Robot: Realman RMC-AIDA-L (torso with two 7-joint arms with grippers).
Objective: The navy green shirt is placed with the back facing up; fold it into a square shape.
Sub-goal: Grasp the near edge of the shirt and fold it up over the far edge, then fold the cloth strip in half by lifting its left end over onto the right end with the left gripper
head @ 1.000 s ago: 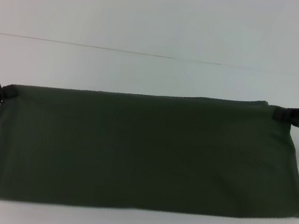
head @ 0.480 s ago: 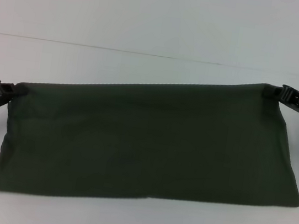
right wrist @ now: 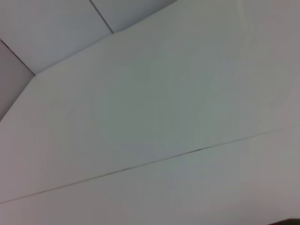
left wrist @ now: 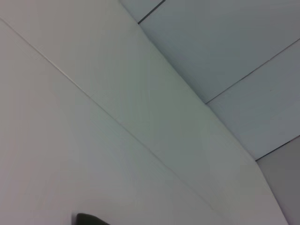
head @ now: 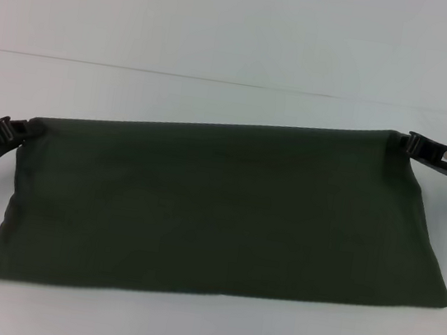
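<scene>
The navy green shirt (head: 218, 208) hangs as a wide folded band in the head view, held up by its two top corners with its lower edge near the white table. My left gripper (head: 14, 131) is shut on the shirt's top left corner. My right gripper (head: 407, 143) is shut on the top right corner, which is held higher than the left. A small dark tip of the shirt (left wrist: 89, 219) shows in the left wrist view. The right wrist view shows mostly white table.
The white table (head: 233, 102) stretches behind the shirt, with a thin seam line across it. In the left wrist view, the table edge and a tiled floor (left wrist: 234, 51) show beyond it.
The shirt's top edge has moved back and tilted, right corner higher than the left. Both grippers moved inward and down a little, and the lower edge has shifted slightly.
</scene>
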